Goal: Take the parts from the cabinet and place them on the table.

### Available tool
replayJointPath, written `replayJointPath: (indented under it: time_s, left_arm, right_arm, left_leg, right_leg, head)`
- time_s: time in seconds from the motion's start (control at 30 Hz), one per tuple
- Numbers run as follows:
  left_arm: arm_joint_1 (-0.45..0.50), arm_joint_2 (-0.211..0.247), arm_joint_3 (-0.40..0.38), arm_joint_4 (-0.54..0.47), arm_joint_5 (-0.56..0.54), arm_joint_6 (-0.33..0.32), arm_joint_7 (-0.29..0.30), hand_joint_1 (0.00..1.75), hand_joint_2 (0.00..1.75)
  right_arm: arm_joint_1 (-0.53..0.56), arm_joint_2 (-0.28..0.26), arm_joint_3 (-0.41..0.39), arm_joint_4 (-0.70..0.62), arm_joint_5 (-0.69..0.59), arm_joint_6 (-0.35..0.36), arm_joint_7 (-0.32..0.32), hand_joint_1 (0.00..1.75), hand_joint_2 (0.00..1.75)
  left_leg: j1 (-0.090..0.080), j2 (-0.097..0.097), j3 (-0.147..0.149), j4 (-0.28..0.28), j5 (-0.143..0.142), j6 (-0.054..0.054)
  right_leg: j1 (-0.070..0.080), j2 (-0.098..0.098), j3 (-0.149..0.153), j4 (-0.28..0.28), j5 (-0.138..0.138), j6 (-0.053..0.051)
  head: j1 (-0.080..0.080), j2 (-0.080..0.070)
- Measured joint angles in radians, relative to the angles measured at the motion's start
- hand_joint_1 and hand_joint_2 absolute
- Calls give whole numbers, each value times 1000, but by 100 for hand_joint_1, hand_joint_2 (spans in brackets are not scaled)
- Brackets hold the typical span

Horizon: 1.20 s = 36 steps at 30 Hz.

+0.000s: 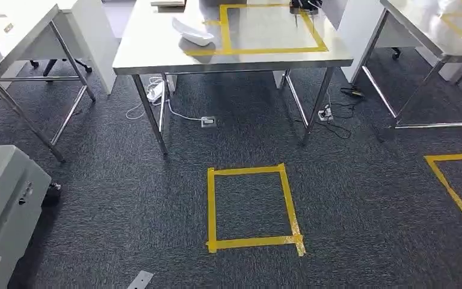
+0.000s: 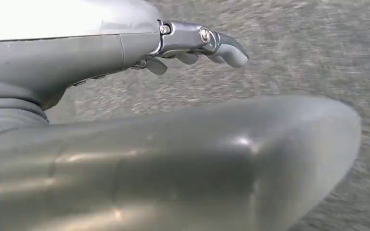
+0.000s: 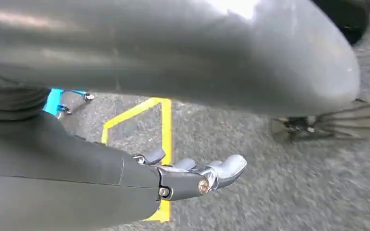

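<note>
A steel table (image 1: 156, 54) stands ahead of me, with a yellow tape rectangle (image 1: 264, 49) marked on its top. A white curved part (image 1: 192, 31) lies on the table at the rectangle's left edge. A small dark object (image 1: 304, 7) sits at the rectangle's far right corner. My left hand (image 2: 197, 45) hangs over the grey carpet, fingers stretched out and holding nothing. My right hand (image 3: 192, 175) also hangs over the carpet with straight, empty fingers, beside yellow floor tape (image 3: 166, 125).
A yellow tape square (image 1: 212, 205) marks the carpet in front of the table. A grey cabinet (image 1: 3, 205) stands at the near left. More steel tables stand at left (image 1: 18, 30) and right (image 1: 439, 30). Cables and a socket box (image 1: 207, 121) lie under the middle table.
</note>
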<state>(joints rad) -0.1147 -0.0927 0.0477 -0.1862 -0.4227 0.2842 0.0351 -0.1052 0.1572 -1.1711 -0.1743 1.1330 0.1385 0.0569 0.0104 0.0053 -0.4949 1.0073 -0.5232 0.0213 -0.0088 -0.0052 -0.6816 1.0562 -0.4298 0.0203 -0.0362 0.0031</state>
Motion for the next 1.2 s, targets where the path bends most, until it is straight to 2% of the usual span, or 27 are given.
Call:
replayJointPath:
  time_s: [0.07, 0.1, 0.13, 0.17, 0.23, 0.27, 0.3, 0.33, 0.43, 0.47, 0.53, 0.57, 0.6, 0.63, 0.7, 0.73, 0.77, 0.8, 0.83, 0.9, 0.97, 1.0, 1.03, 1.1, 1.13, 1.17, 1.2]
  left_arm:
    - [9, 1, 0, 0, 3, 2, 6, 0, 0]
    - [14, 1, 0, 0, 3, 2, 7, 0, 0]
    - [18, 1, 0, 1, 3, 2, 9, 0, 0]
    - [23, 1, 0, 2, 4, 3, 12, 0, 0]
    - [32, 1, 0, 2, 4, 3, 14, 0, 0]
    - [34, 1, 0, 2, 4, 3, 14, 0, 0]
    - [36, 1, 0, 1, 4, 3, 14, 0, 0]
    - [36, 0, 0, 1, 4, 3, 14, 0, 0]
    - [35, -1, 0, 1, -3, 0, 12, 0, 0]
    - [36, -1, 0, 2, -7, -1, 12, 0, 0]
    - [33, -3, -1, 1, -14, -5, 12, 0, 0]
    - [29, -4, -2, 0, -16, -8, 12, 0, 0]
    - [24, -5, -3, 0, -18, -8, 13, 0, 0]
    - [19, -6, -3, -1, -19, -8, 13, 0, 0]
    - [10, -8, -5, -3, -21, -10, 14, 0, 0]
    - [7, -8, -5, -3, -21, -10, 15, 0, 0]
    - [3, -9, -6, -6, -21, -10, 16, 0, 0]
    - [-2, -9, -6, -8, -21, -10, 15, 0, 0]
    - [-5, -10, -6, -9, -21, -8, 10, 0, 175]
    - [-5, -13, -6, -10, -12, -10, -4, 0, 175]
    - [-1, -17, -5, -8, 3, -22, 11, 0, 175]
    - [0, -17, -5, -8, 8, -30, 28, 0, 175]
    - [3, -16, -4, -8, 17, -37, 43, 0, 175]
    - [15, -15, -4, -16, 31, -51, 50, 0, 175]
    - [19, -15, -4, -21, 39, -55, 50, 0, 175]
    - [22, -13, -4, -29, 48, -61, 50, 0, 175]
    - [23, -12, -4, -39, 58, -64, 49, 0, 175]
  right_arm:
    - [5, 2, 0, 0, 0, -5, 6, 0, 0]
    - [5, 3, 0, 0, 0, -5, 10, 0, 0]
    - [4, 3, 0, 0, 0, -7, 14, 0, 0]
    - [4, 3, 0, 0, -1, -8, 18, 0, 0]
    - [4, 3, 0, 0, -2, -11, 22, 0, 0]
    - [4, 3, 0, 0, -2, -12, 22, 0, 0]
    - [1, 3, 0, 0, -2, -13, 22, 0, 0]
    - [0, 3, 0, 0, -3, -13, 21, 0, 0]
    - [1, 3, -1, 0, -6, -12, 17, 0, 0]
    - [2, 4, -1, 0, -9, -12, 14, 0, 0]
    - [1, 4, -2, 0, -13, -11, 8, 0, 0]
    - [1, 4, -2, 0, -14, -12, 4, 0, 0]
    - [1, 4, -2, 0, -16, -13, 1, 0, 0]
    - [1, 4, -2, 0, -17, -13, 0, 0, 0]
    - [0, 6, -3, 0, -19, -17, -3, 0, 0]
    - [0, 7, -3, 0, -20, -19, -3, 0, 0]
    - [0, 9, -4, 0, -21, -23, -3, 0, 0]
    - [-3, 10, -5, 0, -24, -26, 0, 0, 175]
    - [-2, 11, -9, 0, -29, -31, 5, 0, 175]
    - [-3, 12, -14, 0, -34, -35, 14, 0, 175]
    - [-1, 13, -15, 0, -28, -35, 35, 0, 175]
    - [1, 13, -16, 0, -26, -35, 51, 0, 175]
    - [5, 12, -11, 0, -29, -35, 64, 0, 175]
    - [21, 9, 23, 0, -63, -37, 69, 0, 175]
    - [30, 8, 39, 0, -81, -39, 69, 0, 175]
    - [41, 6, 58, 0, -104, -42, 67, 0, 175]
    - [51, 3, 80, 0, -130, -44, 66, 0, 175]
  left_leg:
    - [-1, 0, -32, 0, 25, 5]
    - [-1, 1, -51, 2, 39, 5]
    - [-1, 3, -64, 5, 54, 3]
    - [-1, 5, -85, 9, 66, 1]
    - [1, 6, -123, 21, 87, -7]
    - [1, 5, -139, 27, 97, -11]
    - [0, 5, -149, 30, 107, -18]
    - [-1, 4, -153, 31, 117, -26]
    - [2, 5, -151, 11, 146, -48]
    - [5, 4, -156, 16, 149, -53]
    - [5, -2, -183, 91, 24, -57]
    - [6, -2, -196, 163, -42, -62]
    - [6, -2, -207, 234, -85, -64]
    - [6, -2, -210, 291, -98, -66]
    - [6, -2, -167, 301, -40, -65]
    - [6, -2, -118, 250, -2, -64]
    - [6, -2, -52, 169, 12, -61]
    - [6, -2, 12, 76, -26, -56]
    - [-1, -3, 61, -2, -60, -51]
    - [-5, -3, 38, 5, -61, -28]
    - [-2, 1, 30, -2, -38, -6]
    - [0, 4, 20, -2, -28, 1]
    - [0, 5, 10, -2, -19, 8]
    - [-1, 6, -12, 0, -3, 9]
    - [-1, 6, -23, 1, 3, 7]
    - [-1, 6, -31, 3, 9, 5]
    - [-1, 5, -32, 6, 13, 3]
  right_leg:
    - [-4, 1, -32, 133, -130, 10]
    - [-4, 2, -42, 204, -169, 14]
    - [-4, 2, -42, 258, -170, 17]
    - [-6, 2, -24, 267, -140, 18]
    - [-9, 2, 62, 189, -62, 16]
    - [-9, 3, 134, 100, -56, 12]
    - [-8, 6, 194, -2, -117, 4]
    - [0, 9, 220, -53, -134, -7]
    - [7, 7, 197, -50, -116, -31]
    - [-2, 1, 188, -62, -95, -41]
    - [0, -3, 161, -63, -68, -58]
    - [1, -4, 144, -63, -55, -59]
    - [3, -5, 128, -61, -42, -59]
    - [4, -7, 111, -59, -30, -59]
    - [4, -10, 75, -50, -6, -55]
    - [4, -10, 57, -44, 5, -52]
    - [3, -10, 40, -38, 15, -48]
    - [3, -10, 31, -30, 23, -42]
    - [7, -9, 21, -23, 27, -35]
    - [6, -11, 24, -30, 41, -20]
    - [2, -10, 21, -36, 56, -3]
    - [-1, -4, 11, -15, 27, 3]
    - [-2, -2, -11, 42, -28, 8]
    - [-4, -2, -65, 207, -130, 17]
    - [-4, -2, -77, 265, -157, 19]
    - [-5, -2, -67, 275, -160, 20]
    - [-5, -2, -34, 241, -145, 18]
  head:
    - [5, 0]
    - [5, 0]
    - [5, 0]
    - [6, 0]
    - [6, 0]
    - [6, 0]
    - [6, 0]
    - [5, 0]
    - [10, 0]
    - [10, 0]
    - [4, 0]
    - [3, 0]
    - [3, 0]
    - [3, 0]
    - [3, 0]
    - [3, 0]
    - [3, 0]
    - [3, 0]
    - [3, 0]
    - [3, 0]
    - [-1, 0]
    - [2, 0]
    - [6, 0]
    - [8, 0]
    - [8, 0]
    - [8, 0]
    - [8, 0]
